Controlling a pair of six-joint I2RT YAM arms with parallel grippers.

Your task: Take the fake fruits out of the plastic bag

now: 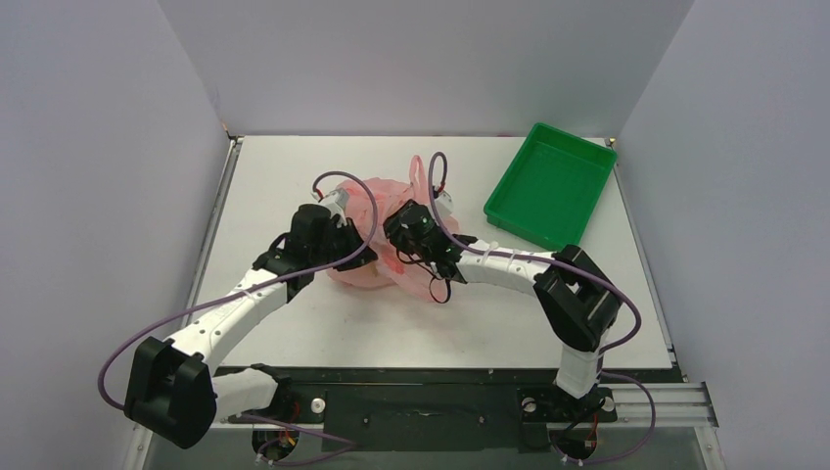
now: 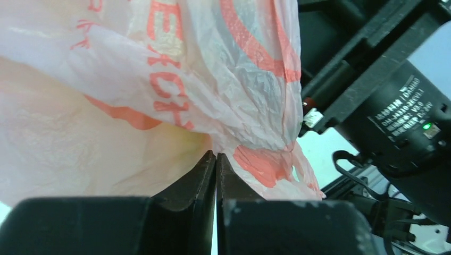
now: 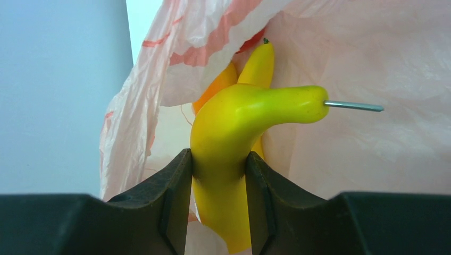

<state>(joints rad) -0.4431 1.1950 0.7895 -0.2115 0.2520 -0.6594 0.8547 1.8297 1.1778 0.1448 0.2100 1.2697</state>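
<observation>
- My right gripper (image 3: 218, 158) pinches a glossy yellow banana (image 3: 239, 117) around its middle, just inside the plastic bag (image 3: 372, 149). If I pull carelessly, its metal stem pin (image 3: 353, 106) could snag the film.
- My left gripper (image 2: 215, 156) is pressed together on a fold of the bag. That thin pinch might slip, and the bag would lift too.
- Deeper inside sit a second banana (image 3: 259, 64) and an orange piece (image 3: 220, 85).
- The crinkly pink bag lies mid-table, with the green tray (image 1: 550, 186) beyond.
</observation>
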